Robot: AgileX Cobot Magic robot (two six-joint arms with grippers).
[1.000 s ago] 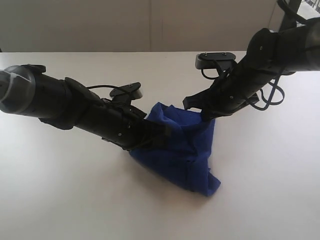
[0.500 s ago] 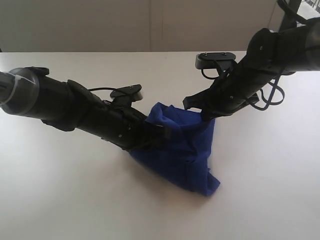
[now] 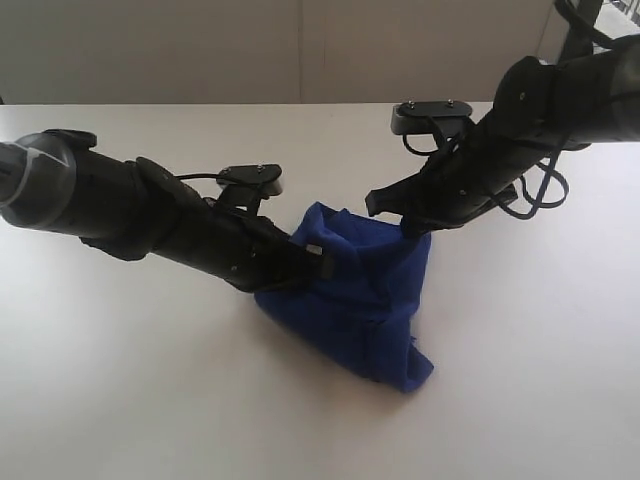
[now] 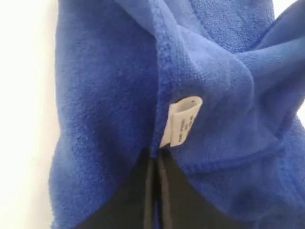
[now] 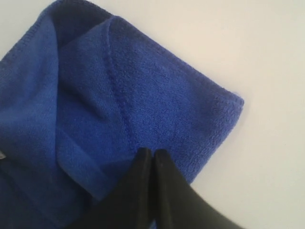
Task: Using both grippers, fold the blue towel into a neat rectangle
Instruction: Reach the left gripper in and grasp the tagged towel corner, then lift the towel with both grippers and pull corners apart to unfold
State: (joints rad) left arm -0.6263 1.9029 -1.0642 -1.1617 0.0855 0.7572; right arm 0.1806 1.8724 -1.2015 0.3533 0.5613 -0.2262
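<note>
Since a second ago the left gripper (image 4: 155, 155) has closed, its two black fingers now pressed together on a hemmed fold of the blue towel (image 3: 365, 295), and the left arm has drawn slightly toward the left of the exterior view, so that the small white label (image 4: 181, 121) now shows just above the fingertips near the middle of that frame. Seen from the left wrist, the label stands folded over, just beside the pinched hem, with rumpled blue cloth bunched on both sides of the fingers. The right gripper (image 5: 152, 153) has not moved: its fingers are shut tight on the towel close to a stitched edge and near a corner of the cloth, and in the exterior view it holds the towel's upper right part raised, right of centre. The towel hangs between the two pincers as a crumpled, roughly triangular heap in the centre of the exterior view, its upper edge lifted and its lowest corner resting on the white table (image 3: 150, 400) toward the lower right; that corner has slid a little to the left
</note>
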